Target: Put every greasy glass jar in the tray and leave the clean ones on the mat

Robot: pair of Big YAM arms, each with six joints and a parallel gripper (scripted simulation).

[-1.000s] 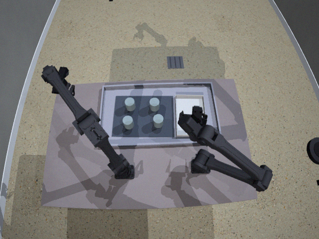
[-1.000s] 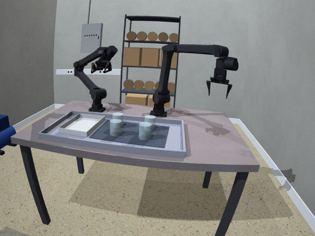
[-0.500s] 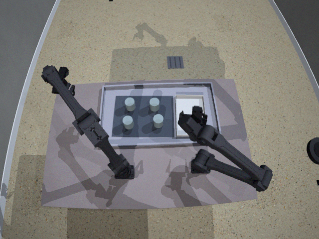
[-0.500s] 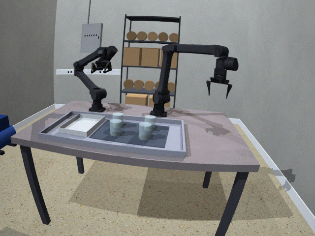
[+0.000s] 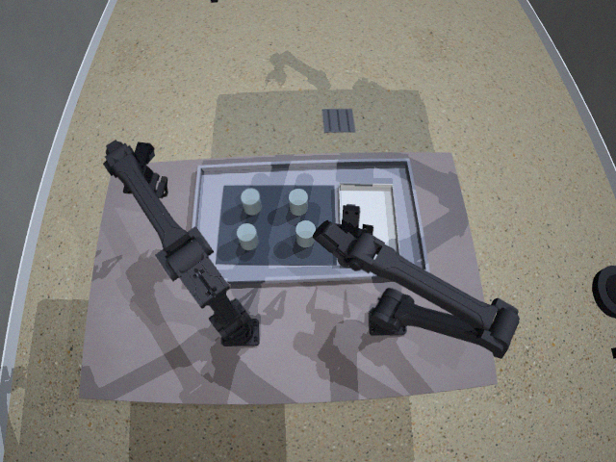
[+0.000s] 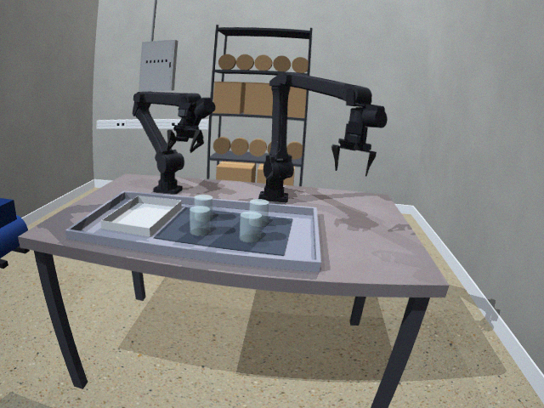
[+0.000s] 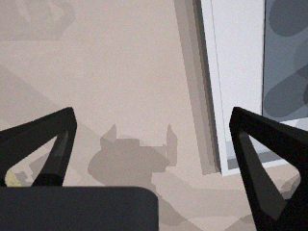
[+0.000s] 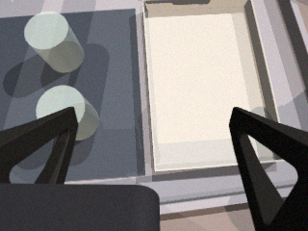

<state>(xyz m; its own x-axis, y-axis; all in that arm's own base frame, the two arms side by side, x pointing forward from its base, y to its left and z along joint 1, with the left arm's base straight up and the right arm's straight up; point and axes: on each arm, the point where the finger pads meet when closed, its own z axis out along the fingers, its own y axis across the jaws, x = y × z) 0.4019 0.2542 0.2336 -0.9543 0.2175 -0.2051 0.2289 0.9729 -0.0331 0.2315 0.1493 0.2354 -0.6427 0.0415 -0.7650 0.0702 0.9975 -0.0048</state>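
Observation:
Four pale green jars stand upright on the dark mat (image 5: 228,254) (image 6: 276,239) (image 8: 117,144): back left (image 5: 250,201) (image 6: 251,227), back right (image 5: 298,201) (image 6: 200,220) (image 8: 53,36), front left (image 5: 246,236) (image 6: 259,208) and front right (image 5: 305,233) (image 6: 203,203) (image 8: 60,101) in the top view. They look alike. The cream tray (image 5: 371,201) (image 6: 143,215) (image 8: 192,72) beside the mat is empty where visible. My left gripper (image 6: 351,172) (image 7: 153,115) is open, above the table left of the mat. My right gripper (image 6: 180,150) (image 8: 153,115) is open and empty, high near the tray's front part.
A raised grey rim (image 5: 196,218) (image 6: 219,257) (image 7: 212,96) surrounds mat and tray. The left gripper is outside this rim. In the top view the right arm partly covers the tray's front and stands close to the front right jar.

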